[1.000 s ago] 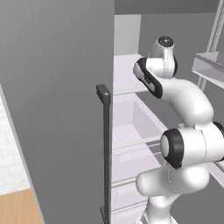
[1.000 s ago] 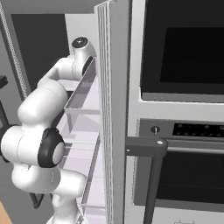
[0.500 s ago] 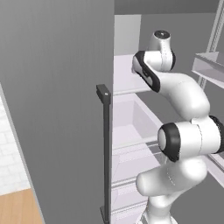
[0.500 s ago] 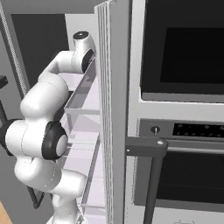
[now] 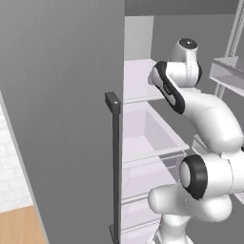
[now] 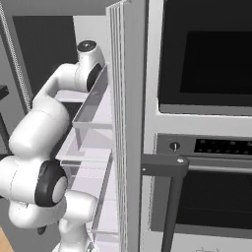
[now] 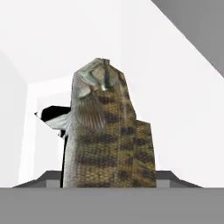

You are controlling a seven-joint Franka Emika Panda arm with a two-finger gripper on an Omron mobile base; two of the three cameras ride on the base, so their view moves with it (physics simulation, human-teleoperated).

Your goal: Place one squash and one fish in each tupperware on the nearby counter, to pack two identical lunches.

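Observation:
A brown-grey scaly fish (image 7: 107, 135) with dark bands stands up close in the hand view. It rises between the fingertips (image 7: 49, 178) of my gripper (image 7: 108, 181), which is shut on it. A dark and white fin (image 7: 51, 117) sticks out at its left. White fridge walls (image 7: 166, 100) surround it. In the base views my arm (image 5: 190, 90) reaches into the upper part of the open fridge. The squash and the tupperware are out of view.
The open grey fridge door (image 5: 62, 119) with its dark handle (image 5: 114, 157) stands left of the arm. A white drawer (image 5: 147, 138) and shelves lie below. Clear door bins (image 6: 93, 110) hang on the right. A wall oven (image 6: 206, 64) stands right of the fridge.
The arm has shifted a little inside the fridge, its elbow swinging lower. The jaws have closed from wide apart.

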